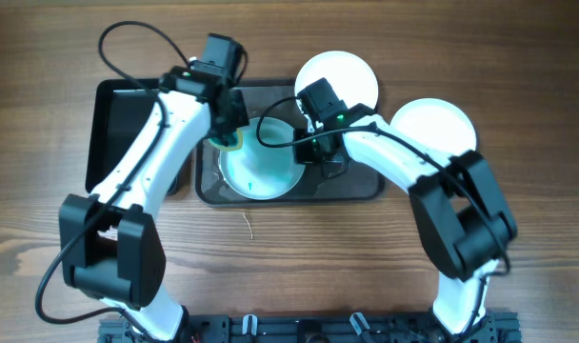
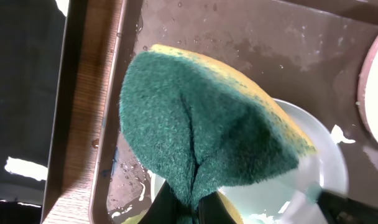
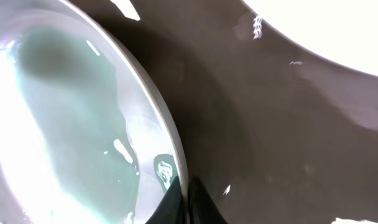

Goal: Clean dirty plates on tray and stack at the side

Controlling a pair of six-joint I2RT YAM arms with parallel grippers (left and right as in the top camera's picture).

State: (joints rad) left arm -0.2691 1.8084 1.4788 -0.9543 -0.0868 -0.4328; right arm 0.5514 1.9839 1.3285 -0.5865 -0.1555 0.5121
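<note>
The pale blue plate (image 1: 266, 170) lies on the tray (image 1: 361, 191), towards its left end, with a teal film across its well. Its right rim is pinched by the right end effector (image 3: 184, 200), whose fingers are closed narrowly over the edge. The left end effector (image 2: 188, 208) is clamped on a folded sponge (image 2: 201, 118), green side outward, which is held over the plate's left rim. One white plate (image 1: 351, 69) is seen at the tray's far edge. A second white plate (image 1: 432, 119) sits on the counter (image 1: 518, 57), just beside the tray's right end.

The pale blue plate is to be treated as rigid, light and probably breakable. Water droplets are visible on the tray, so a wet, slippery surface is to be assumed. A hold is best taken on the raised rim, since the shallow well offers no purchase. Such a rim grip is judged liable to slide under scrubbing pressure. The sponge is soft and is expected to yield when pressed.
</note>
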